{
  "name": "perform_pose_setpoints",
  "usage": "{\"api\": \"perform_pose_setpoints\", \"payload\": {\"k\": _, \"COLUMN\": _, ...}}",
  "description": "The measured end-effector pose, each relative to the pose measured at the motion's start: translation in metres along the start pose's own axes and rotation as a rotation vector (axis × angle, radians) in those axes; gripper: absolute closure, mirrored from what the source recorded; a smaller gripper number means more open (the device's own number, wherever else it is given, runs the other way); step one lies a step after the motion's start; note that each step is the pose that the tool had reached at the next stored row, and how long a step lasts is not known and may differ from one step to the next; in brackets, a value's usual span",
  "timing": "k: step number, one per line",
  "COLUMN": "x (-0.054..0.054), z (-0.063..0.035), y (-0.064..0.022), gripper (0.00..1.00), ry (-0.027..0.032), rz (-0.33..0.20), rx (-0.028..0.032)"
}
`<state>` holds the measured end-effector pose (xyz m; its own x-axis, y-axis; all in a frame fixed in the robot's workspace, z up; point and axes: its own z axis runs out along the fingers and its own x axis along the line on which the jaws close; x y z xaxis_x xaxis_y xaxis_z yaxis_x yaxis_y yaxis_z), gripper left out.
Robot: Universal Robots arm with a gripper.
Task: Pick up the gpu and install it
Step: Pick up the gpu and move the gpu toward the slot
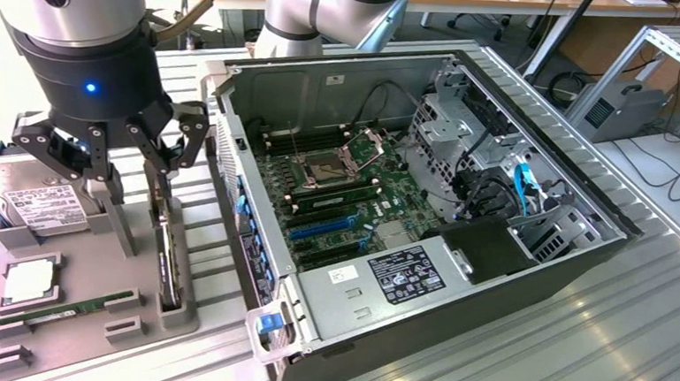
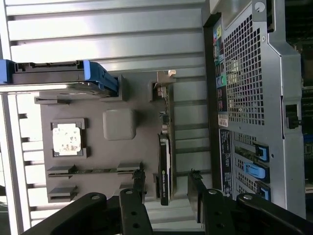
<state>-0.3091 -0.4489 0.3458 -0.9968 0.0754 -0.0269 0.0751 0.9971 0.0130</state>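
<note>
while the gripper [image 2: 167,182] hangs with its jaws spread wide, the gpu [image 2: 165,164] stands on edge in its tray [image 2: 100,152] slot just below them, untouched. coming down off-centre, a finger would likely strike the card's top edge and tilt it; beyond, the computer case [image 2: 249,63] wall stands close enough to snag it.

Labels on hard drive [image 1: 41,206] and black box [image 1: 412,275]; nothing legible.
</note>
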Motion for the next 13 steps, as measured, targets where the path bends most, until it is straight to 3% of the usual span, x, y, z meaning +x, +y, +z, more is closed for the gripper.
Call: {"api": "perform_pose_setpoints", "payload": {"k": 13, "x": 0.0001, "z": 0.0048, "y": -0.0001, "gripper": 0.52, "ry": 0.0000, "rz": 0.000, "rx": 0.0000}}
